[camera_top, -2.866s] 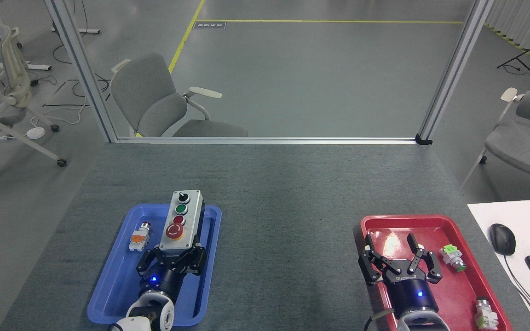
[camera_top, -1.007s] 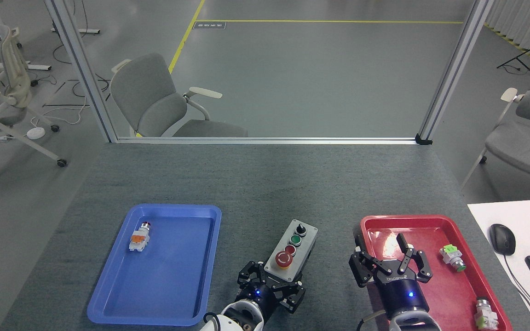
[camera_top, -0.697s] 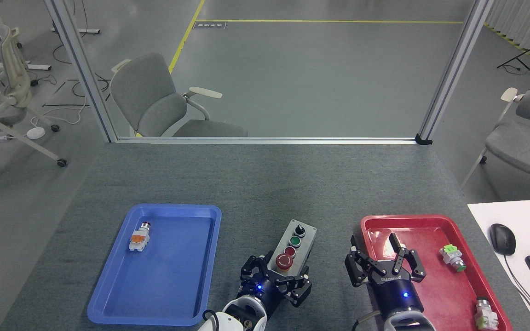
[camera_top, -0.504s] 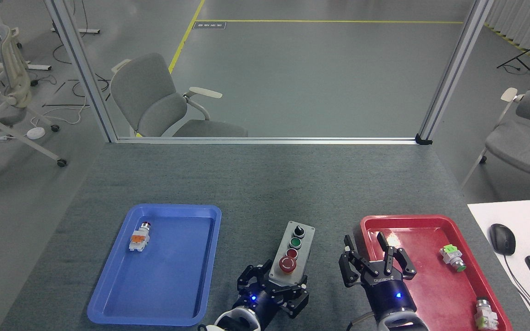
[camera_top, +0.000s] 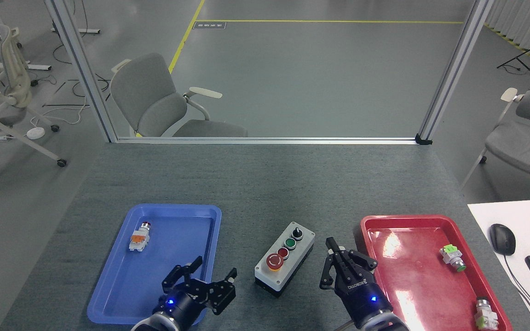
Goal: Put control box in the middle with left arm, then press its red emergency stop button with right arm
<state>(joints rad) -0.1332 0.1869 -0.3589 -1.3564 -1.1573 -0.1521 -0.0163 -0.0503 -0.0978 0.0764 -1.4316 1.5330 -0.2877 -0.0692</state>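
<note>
Ctrl box (camera_top: 285, 258) moved to mid-table, btwn blue tray (camera_top: 108, 294) & red tray (camera_top: 430, 276).

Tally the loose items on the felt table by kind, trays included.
Trays: 2, blue tray and red tray
Control box: 1, between the trays
Small switch parts: 3, white-and-orange, green-and-white, one at the red tray's near corner
Total: 6

The only lettering I can read is the white brand word ROBOTIQ on the black body of my right claw (camera_top: 338, 263). A small plate (camera_top: 209, 25) on the far floor carries markings, but they are too small to make out.
</note>
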